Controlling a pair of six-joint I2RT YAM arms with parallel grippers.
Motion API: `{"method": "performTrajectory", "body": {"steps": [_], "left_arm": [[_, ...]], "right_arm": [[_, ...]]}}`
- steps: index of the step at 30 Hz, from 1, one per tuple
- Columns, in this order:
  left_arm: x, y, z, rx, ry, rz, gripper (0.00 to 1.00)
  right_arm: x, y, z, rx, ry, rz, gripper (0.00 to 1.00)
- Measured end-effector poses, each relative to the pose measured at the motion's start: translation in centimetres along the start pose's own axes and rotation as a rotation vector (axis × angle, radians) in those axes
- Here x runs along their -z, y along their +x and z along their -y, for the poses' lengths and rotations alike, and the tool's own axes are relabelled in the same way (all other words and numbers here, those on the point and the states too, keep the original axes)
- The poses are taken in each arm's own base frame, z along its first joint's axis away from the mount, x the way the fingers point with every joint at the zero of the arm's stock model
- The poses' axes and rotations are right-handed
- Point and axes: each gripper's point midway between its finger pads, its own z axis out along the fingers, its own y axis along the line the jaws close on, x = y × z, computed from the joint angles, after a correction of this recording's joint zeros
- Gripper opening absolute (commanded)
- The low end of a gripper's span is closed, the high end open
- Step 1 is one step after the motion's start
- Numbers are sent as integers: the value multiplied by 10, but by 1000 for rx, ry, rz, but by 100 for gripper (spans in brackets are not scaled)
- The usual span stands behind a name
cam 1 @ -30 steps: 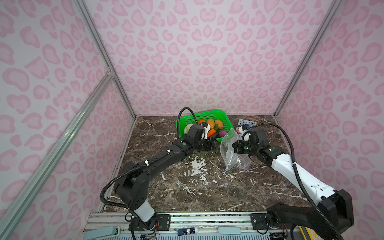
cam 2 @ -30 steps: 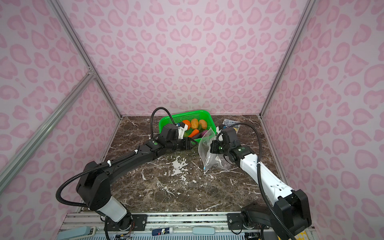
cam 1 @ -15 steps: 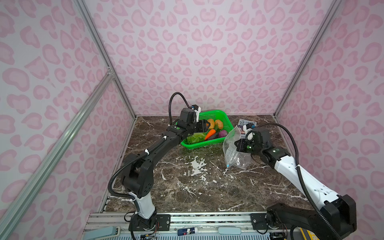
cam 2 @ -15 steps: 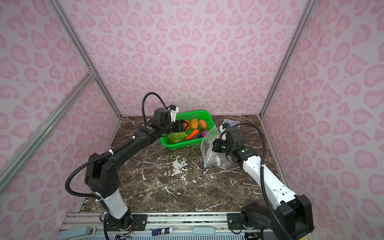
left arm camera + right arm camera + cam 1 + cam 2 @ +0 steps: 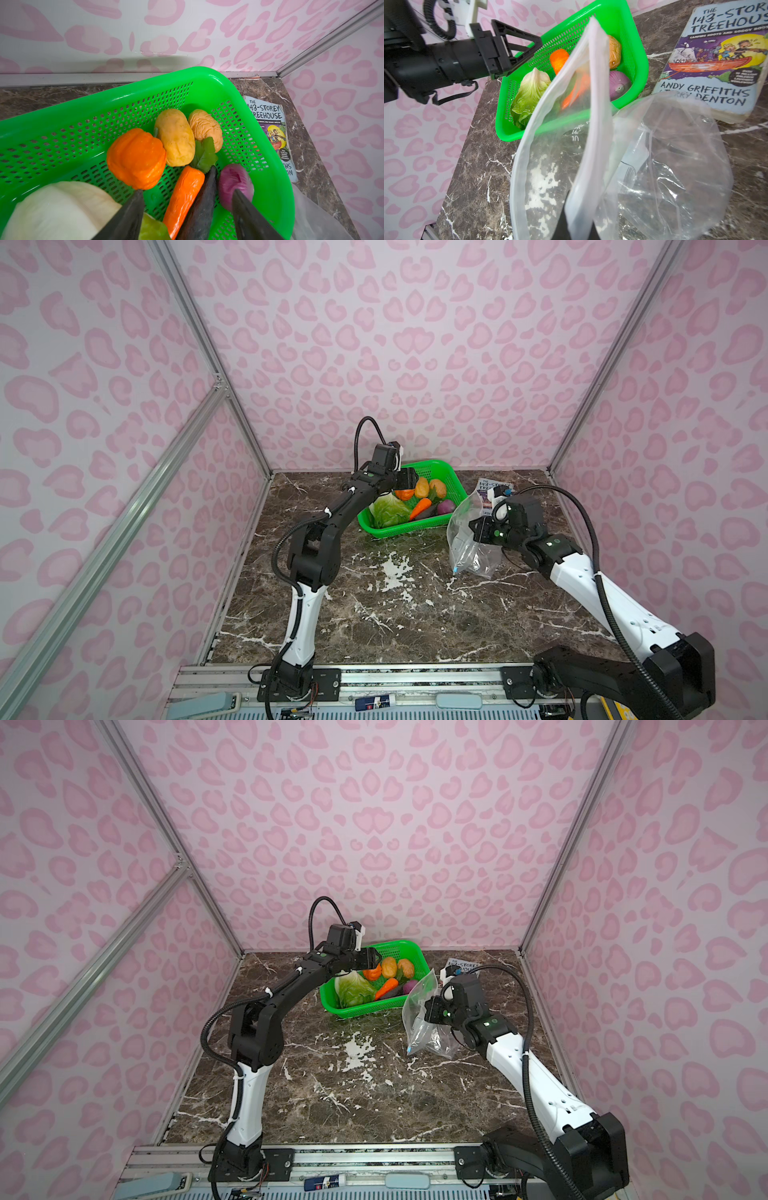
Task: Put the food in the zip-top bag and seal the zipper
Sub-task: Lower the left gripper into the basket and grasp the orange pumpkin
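Observation:
The food lies in a green basket (image 5: 399, 529): cabbage (image 5: 58, 209), pumpkin (image 5: 136, 158), two potatoes (image 5: 175, 137), carrot (image 5: 184, 195), eggplant (image 5: 202, 207), purple onion (image 5: 234, 185) and a green leaf (image 5: 204, 154). My left gripper (image 5: 409, 479) hovers open over the basket's back left, its fingers (image 5: 128, 216) straddling carrot and eggplant without touching them. My right gripper (image 5: 478, 529) is shut on the zipper strip (image 5: 593, 104) of the clear zip-top bag (image 5: 469, 547), holding its mouth up and gaping toward the basket. The blue slider (image 5: 456, 571) hangs at the strip's low end. No food shows inside the bag.
A paperback book (image 5: 488, 489) lies flat in the back right corner, just behind the bag. The basket sits against the back wall. Pink patterned walls close in three sides of the marble table (image 5: 395, 614).
My left arm has swung from the basket's front slightly down and back over its rear left, jaws spreading wider. The right gripper keeps the bag held in the same place.

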Motion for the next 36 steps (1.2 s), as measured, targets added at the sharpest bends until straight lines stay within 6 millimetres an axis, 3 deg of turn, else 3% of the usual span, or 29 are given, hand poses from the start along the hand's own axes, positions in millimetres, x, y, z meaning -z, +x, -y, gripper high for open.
{"method": "performTrajectory", "body": {"steps": [4,9,19,26,36], "left_arm": [[-17,17,-16,74,-45,-36,68],[-25,35,-27,122,-69,-62,68],[-23,54,-40,144,-102,-72,68],[-7,62,-53,143,-157,-65,68],[29,78,-96,160,-263,-74,68]], "right_arm": [[0,1,0,8,1,-4,0],[3,2,1,12,1,2,0],[2,2,4,11,5,3,0],[2,3,4,12,6,2,0],[-1,5,6,13,8,-7,0]]}}
